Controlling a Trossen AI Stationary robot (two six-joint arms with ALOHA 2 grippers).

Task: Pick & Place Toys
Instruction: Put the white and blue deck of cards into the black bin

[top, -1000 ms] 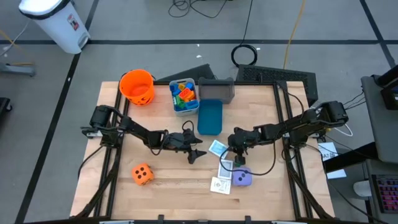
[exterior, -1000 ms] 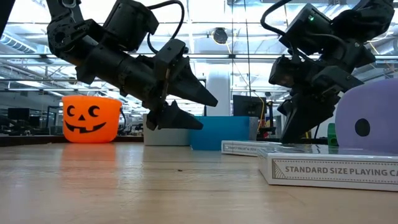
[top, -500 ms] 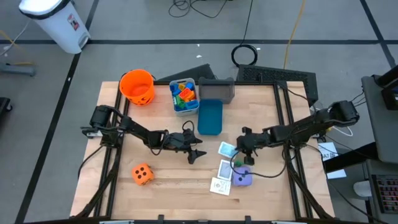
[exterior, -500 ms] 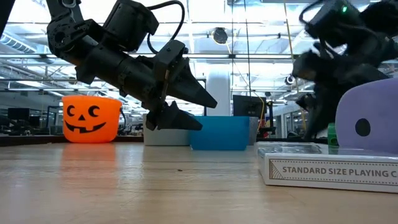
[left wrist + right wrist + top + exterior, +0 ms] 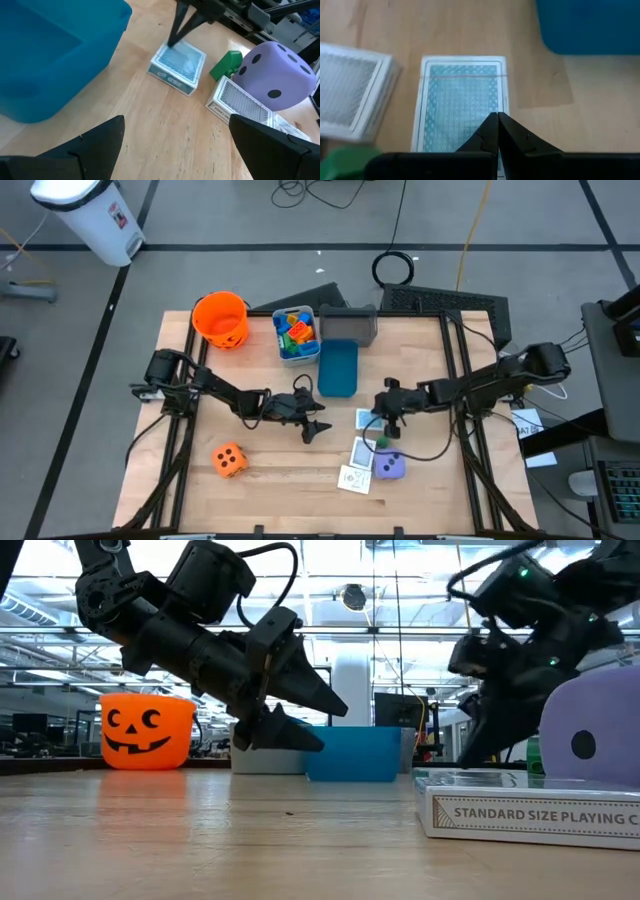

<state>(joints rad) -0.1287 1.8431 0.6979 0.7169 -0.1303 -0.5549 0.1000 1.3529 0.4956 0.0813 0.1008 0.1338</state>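
Observation:
A blue-backed card pack lies flat on the wooden table just near of the blue bin. My right gripper is shut, slanting down, with its tips over the pack's top face. Beside the pack lie a green block, a grey-backed pack and a purple die. An orange dotted die sits near the table's front left. My left gripper hangs open above bare table, left of the blue pack, with nothing between its fingers. My right gripper's shut fingertips stand at the blue pack's top face near one short end, slanting down from the table's right. I cannot tell whether they touch it or hover just above. The pack lies flat on the table.
An orange pumpkin-face bucket stands at the back left. A grey bin with coloured blocks and another grey bin sit behind the blue bin. A third card pack lies near the front edge.
My right gripper, staying shut, swung toward the table's right edge, then came back a little and rose. The blue pack slid slightly toward the right and turned squarer to the table's edges; it has still been turning over the last half second.

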